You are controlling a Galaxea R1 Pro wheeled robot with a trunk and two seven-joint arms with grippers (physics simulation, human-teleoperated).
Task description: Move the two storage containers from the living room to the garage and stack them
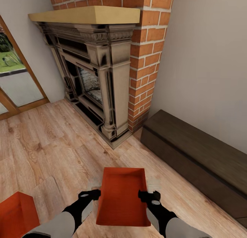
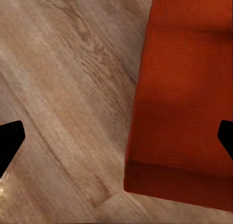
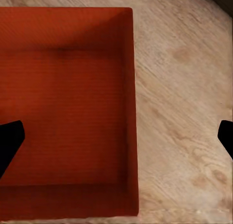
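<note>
One orange-red storage container (image 1: 123, 196) sits open side up on the light wood floor of the living room, right in front of me. My left gripper (image 1: 92, 194) is at its left wall and my right gripper (image 1: 145, 196) at its right wall. In the left wrist view, the left gripper (image 2: 116, 141) is open, its dark fingertips (image 2: 9, 141) spread wide across the container's side wall (image 2: 179, 112). The right gripper (image 3: 116, 141) is open too, straddling the other wall of the container (image 3: 68, 98). A second storage container (image 1: 17, 214) stands at the lower left corner.
A brick fireplace (image 1: 103, 76) with a wooden mantel stands ahead. A long, low dark wooden bench (image 1: 195, 155) runs along the right wall. A wood-framed glass door (image 1: 13, 80) is at the far left. Wood floor (image 1: 51, 145) lies open between me and the fireplace.
</note>
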